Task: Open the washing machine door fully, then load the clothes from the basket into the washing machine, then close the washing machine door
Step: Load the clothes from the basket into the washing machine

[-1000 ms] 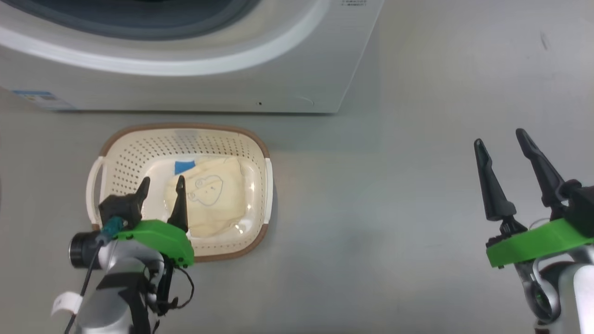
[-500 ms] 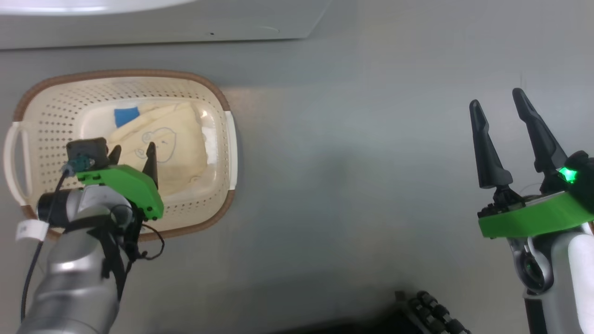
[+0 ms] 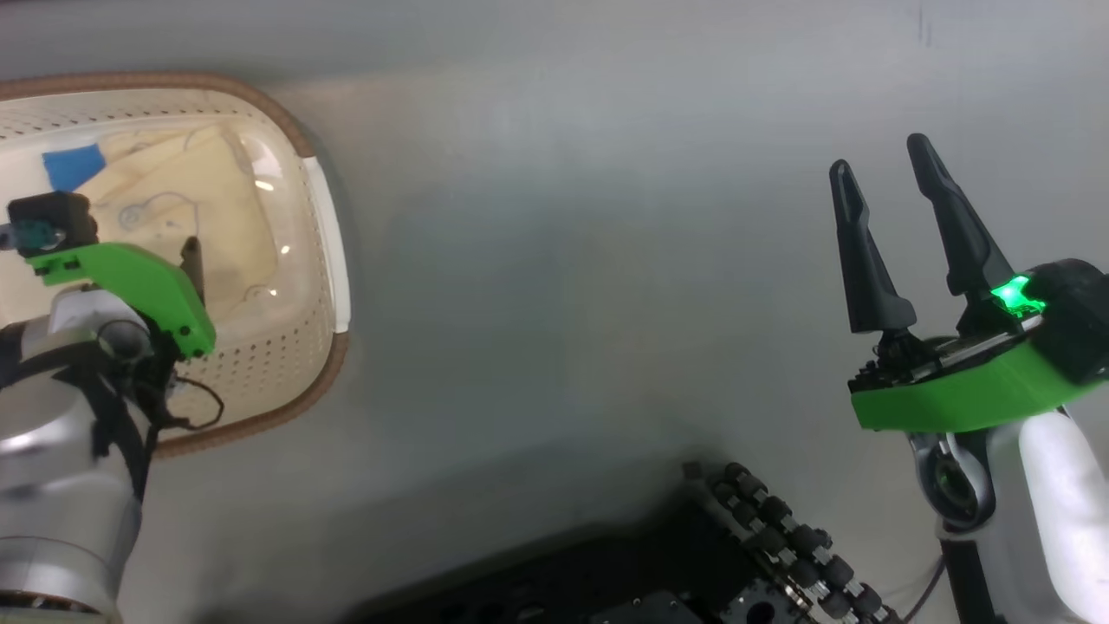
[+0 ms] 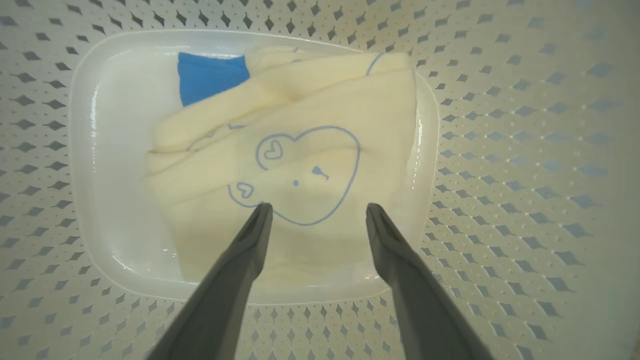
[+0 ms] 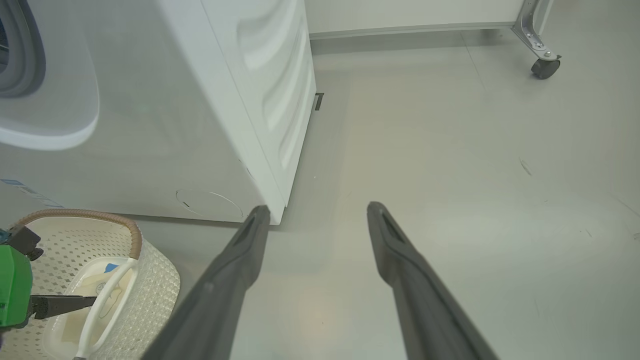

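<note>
The cream basket (image 3: 303, 147) with its brown rim stands on the floor at the left of the head view. A folded cream garment (image 4: 310, 170) printed with a blue outline lies in it, of the clothes. My left gripper (image 4: 317, 210) is open, down inside the basket (image 4: 500, 150), fingertips just above the garment and either side of the outline's lower edge. My right gripper (image 3: 879, 156) hangs open and empty over bare floor at the right. The white washing machine (image 5: 225, 100) stands behind the basket (image 5: 150, 280). Its door is out of view.
A piece of blue cloth pokes out from under the garment. My dark wheeled base (image 3: 780, 537) lies at the bottom of the head view. A metal frame's caster (image 5: 545, 67) stands far right, with grey floor (image 5: 450, 175) between it and the washer.
The head camera has swung, so the washer has left its view and the basket sits at the left edge. My left gripper has sunk deeper into the basket, still open.
</note>
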Robot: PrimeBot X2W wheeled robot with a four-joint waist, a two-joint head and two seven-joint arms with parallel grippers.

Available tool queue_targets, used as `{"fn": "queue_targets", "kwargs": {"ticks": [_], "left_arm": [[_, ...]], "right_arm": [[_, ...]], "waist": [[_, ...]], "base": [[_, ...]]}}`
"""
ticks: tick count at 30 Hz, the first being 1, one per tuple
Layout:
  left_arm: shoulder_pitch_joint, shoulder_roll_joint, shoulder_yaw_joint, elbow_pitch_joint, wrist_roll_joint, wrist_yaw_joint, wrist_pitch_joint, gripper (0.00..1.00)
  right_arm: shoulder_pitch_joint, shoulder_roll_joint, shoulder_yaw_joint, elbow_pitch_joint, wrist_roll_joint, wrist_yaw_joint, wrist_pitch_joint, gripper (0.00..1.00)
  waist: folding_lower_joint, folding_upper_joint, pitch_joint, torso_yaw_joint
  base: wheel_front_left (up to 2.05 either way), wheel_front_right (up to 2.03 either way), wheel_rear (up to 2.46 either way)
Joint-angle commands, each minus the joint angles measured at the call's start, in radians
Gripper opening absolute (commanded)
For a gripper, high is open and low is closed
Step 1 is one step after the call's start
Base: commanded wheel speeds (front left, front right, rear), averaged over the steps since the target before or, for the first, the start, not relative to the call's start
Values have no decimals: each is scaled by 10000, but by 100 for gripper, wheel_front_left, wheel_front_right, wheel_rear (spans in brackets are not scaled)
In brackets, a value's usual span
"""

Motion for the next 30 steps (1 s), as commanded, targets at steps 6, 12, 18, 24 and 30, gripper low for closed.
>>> {"fn": "queue_targets", "kwargs": {"ticks": [6, 12, 18, 24, 30], "left_arm": [[-431, 690, 367, 45, -234, 61, 169, 100], [-915, 577, 445, 95, -388, 324, 287, 100], [-1088, 544, 224, 169, -217, 987, 781, 100], [-1038, 291, 78, 201, -190, 1314, 1117, 0], [-841, 385, 66, 211, -228, 1359, 301, 0]], "right_arm": [[75, -17, 399, -441, 243, 2, -189, 100], [180, -17, 406, -579, 267, 2, -235, 100], [512, -17, 254, -850, 215, 2, -246, 100], [815, -17, 23, -1176, 163, 2, -224, 100], [754, -16, -66, -1299, 177, 2, -187, 100]], "waist": [[-1, 1, 912, -408], [-1, 1, 1298, -336], [-1, 1, 1444, -223], [-1, 1, 1422, -139], [-1, 1, 1360, -91]], "base": [[0, 0, 0], [0, 0, 0], [0, 0, 0], [0, 0, 0], [0, 0, 0]]}}
